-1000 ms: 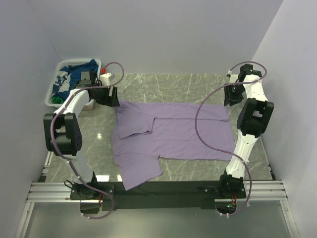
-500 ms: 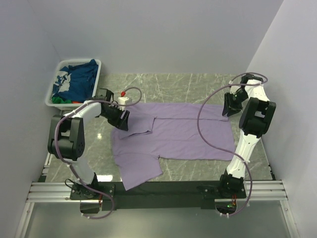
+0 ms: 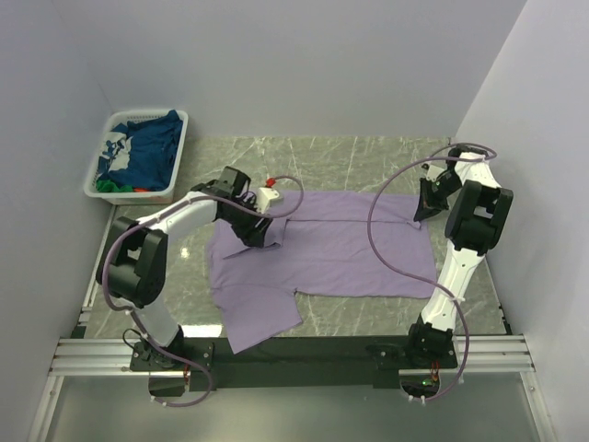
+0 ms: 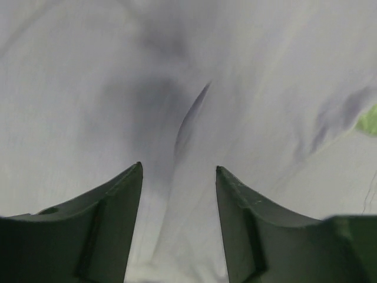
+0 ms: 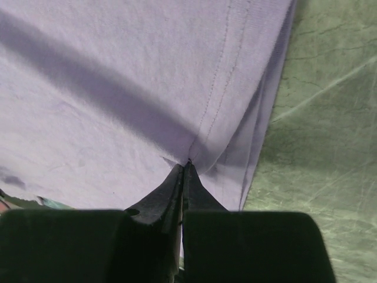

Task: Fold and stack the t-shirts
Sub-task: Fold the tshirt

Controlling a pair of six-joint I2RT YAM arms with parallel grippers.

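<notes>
step: first fold of the lavender t-shirt [image 3: 340, 253], grasp stage by my read. One side is gripped, the other isn't yet.

right gripper [image 5: 185, 164]: fingers together, pinching cloth just inside the stitched hem at the shirt's far right corner. The fabric puckers at the tips, so I call it a real hold.

left gripper [image 4: 178, 169]: fingers apart, nothing between them but air. It hangs just over the shirt's far left part, with a raised crease running between the tips.

next move: I'd drop the left down onto that crease and close, then check both layers are caught before lifting. The two arms need to lift and carry together, or the cloth drags and skews.

risk: the right's pinch is thin and close to the edge, so it could slip under tension.

shirt location: spread on the marble table [image 3: 350, 157] between the two arms.

shirt look: plain lavender, mostly flat. One sleeve flap lies over the body on the left side, and the other sleeve sticks out toward the near edge. Soft, light wrinkles.

others: navy t-shirt [image 3: 147, 147] heaped in the white basket [image 3: 181, 152] at far left, untouched.
</notes>
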